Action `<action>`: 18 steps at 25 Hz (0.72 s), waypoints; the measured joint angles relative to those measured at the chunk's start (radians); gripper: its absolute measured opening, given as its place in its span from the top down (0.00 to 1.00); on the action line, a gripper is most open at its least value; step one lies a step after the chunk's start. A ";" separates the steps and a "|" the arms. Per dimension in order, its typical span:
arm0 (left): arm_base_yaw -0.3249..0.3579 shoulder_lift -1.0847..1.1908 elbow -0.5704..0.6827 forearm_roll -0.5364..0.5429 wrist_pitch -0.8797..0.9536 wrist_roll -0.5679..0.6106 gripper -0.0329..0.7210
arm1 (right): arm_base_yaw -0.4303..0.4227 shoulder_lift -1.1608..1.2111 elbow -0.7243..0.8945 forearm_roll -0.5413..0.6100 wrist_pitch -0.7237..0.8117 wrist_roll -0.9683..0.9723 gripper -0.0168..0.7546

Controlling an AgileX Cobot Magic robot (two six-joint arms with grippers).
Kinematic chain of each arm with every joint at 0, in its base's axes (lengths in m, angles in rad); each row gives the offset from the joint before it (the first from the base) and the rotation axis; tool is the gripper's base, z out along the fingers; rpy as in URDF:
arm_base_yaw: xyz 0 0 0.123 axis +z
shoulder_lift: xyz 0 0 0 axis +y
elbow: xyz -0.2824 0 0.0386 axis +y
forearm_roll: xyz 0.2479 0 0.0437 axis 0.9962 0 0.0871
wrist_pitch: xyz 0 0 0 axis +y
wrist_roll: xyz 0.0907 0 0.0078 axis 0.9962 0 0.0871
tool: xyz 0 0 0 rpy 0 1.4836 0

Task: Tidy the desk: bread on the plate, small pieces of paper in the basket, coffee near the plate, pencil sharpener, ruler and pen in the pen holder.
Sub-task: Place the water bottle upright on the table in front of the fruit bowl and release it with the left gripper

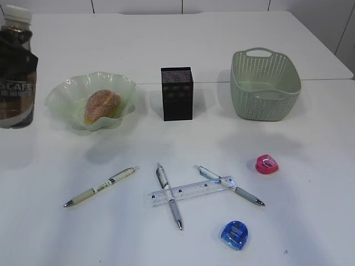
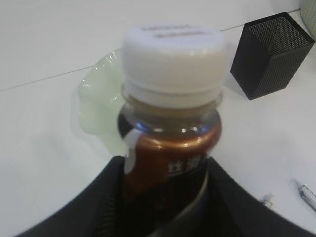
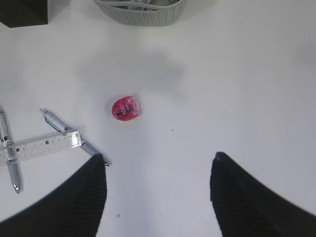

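My left gripper [image 2: 165,165] is shut on the brown coffee [image 2: 170,148] bottle below its white cap. That coffee [image 1: 16,66] is held in the air at the far left edge, left of the ruffled green plate [image 1: 61,88], which holds the bread [image 1: 101,105]. The black pen holder [image 1: 177,93] and the green basket [image 1: 265,84] stand further right. Three pens [image 1: 100,187] [image 1: 168,195] [image 1: 228,185] and the clear ruler [image 1: 191,191] lie in front. My right gripper [image 3: 159,157] hangs open above bare desk, in front of the pink pencil sharpener [image 3: 125,108]. The small pieces of paper are in the basket.
A blue pencil sharpener [image 1: 234,234] lies near the front edge, and the pink one [image 1: 267,164] lies in front of the basket. The ruler rests across two of the pens. A seam in the desk [image 1: 333,79] runs behind the basket.
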 joint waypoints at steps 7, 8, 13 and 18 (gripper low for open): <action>0.000 0.000 0.247 0.006 -0.474 0.000 0.55 | 0.000 0.000 0.000 0.000 0.000 0.000 0.31; 0.000 0.002 0.273 0.006 -0.546 0.000 0.55 | 0.000 0.000 0.000 0.000 0.000 0.000 0.31; 0.000 0.040 0.333 -0.019 -0.765 0.000 0.55 | 0.000 0.000 0.000 0.000 0.000 -0.001 0.31; 0.000 0.079 0.339 -0.071 -0.835 0.000 0.55 | 0.000 0.000 0.000 0.000 0.000 -0.017 0.31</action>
